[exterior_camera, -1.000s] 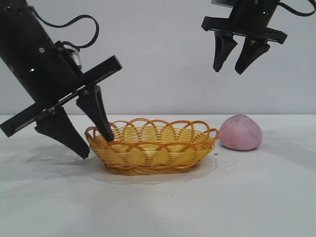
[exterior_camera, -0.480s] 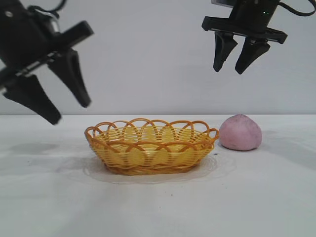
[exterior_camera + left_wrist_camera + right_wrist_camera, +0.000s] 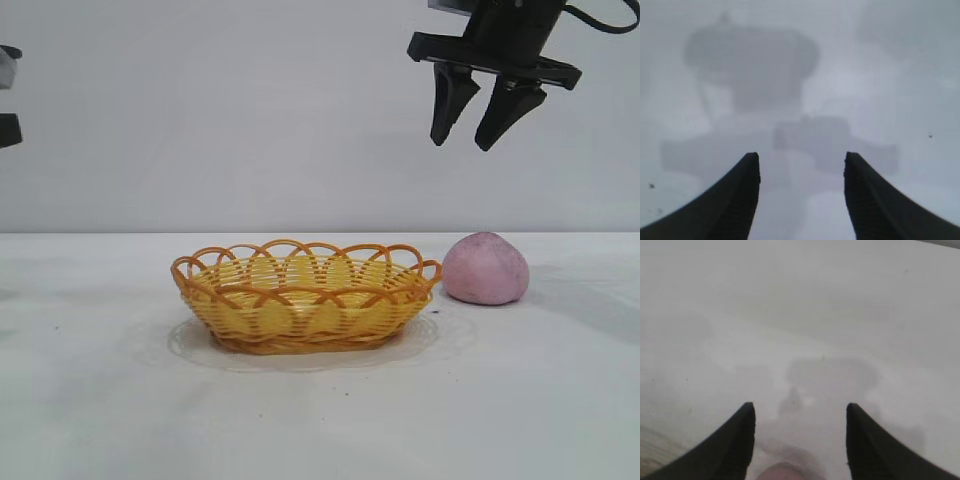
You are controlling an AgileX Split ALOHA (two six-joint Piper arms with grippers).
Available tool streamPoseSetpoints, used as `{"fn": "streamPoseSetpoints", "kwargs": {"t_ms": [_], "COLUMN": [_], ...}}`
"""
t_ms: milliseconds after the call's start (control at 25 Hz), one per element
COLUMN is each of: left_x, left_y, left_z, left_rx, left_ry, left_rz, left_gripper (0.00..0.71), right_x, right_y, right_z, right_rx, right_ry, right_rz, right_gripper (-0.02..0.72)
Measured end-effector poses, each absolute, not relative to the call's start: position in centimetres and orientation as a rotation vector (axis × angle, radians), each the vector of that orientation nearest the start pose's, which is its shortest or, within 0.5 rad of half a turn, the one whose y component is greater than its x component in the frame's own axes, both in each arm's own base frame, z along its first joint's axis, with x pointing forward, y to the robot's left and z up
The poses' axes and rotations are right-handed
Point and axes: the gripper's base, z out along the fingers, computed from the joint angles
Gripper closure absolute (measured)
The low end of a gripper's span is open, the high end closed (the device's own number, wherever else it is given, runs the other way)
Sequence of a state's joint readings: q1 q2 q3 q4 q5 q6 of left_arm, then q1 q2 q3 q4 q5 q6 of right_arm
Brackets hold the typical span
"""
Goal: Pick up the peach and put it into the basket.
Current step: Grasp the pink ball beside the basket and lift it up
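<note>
The pink peach (image 3: 486,268) rests on the white table, just right of the yellow wicker basket (image 3: 306,296), which holds nothing. My right gripper (image 3: 464,142) hangs open high above the peach, fingers pointing down, nothing between them. In the right wrist view the open right gripper (image 3: 800,407) shows bare table, with the peach's top (image 3: 785,472) at the picture's edge. My left gripper (image 3: 802,157) is open and empty over bare table in its wrist view. Only a sliver of the left arm (image 3: 8,95) shows at the exterior view's left edge.
The white table (image 3: 320,400) stretches wide in front of and to both sides of the basket. A plain pale wall stands behind.
My left gripper has lifted away from the basket's left rim and moved up and left, almost out of the exterior view. The right gripper, peach and basket have stayed put.
</note>
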State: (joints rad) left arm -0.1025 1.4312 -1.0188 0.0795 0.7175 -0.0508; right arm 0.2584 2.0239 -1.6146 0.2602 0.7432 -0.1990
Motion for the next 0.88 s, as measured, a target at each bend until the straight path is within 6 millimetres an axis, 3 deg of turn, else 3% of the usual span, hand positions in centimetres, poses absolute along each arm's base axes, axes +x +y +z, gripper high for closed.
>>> {"fn": "streamPoseSetpoints", "kwargs": {"t_ms": [200, 360, 640, 880], "left_x": [22.7, 16.7, 7.7, 4.1], "left_y": [-1.7, -1.0, -0.1, 0.1], "left_z": [33.2, 35.0, 32.1, 27.2], "left_rx": [0.105, 0.108, 0.103, 0.100], "left_ry": [2.511, 2.501, 2.463, 2.445], "left_rz": [0.042, 0.067, 0.058, 0.028], "left_gripper": [0.373, 0.373, 0.373, 0.373], "right_x": [42.8, 42.7, 42.8, 42.7], "right_y": [13.0, 13.0, 13.1, 13.1], "right_z": [22.3, 22.3, 22.3, 22.3], "right_rx": [-0.410, -0.407, -0.401, -0.399], "right_ry": [2.611, 2.614, 2.611, 2.615], "right_rz": [0.322, 0.328, 0.336, 0.341], "right_gripper": [0.308, 0.308, 0.308, 0.308]}}
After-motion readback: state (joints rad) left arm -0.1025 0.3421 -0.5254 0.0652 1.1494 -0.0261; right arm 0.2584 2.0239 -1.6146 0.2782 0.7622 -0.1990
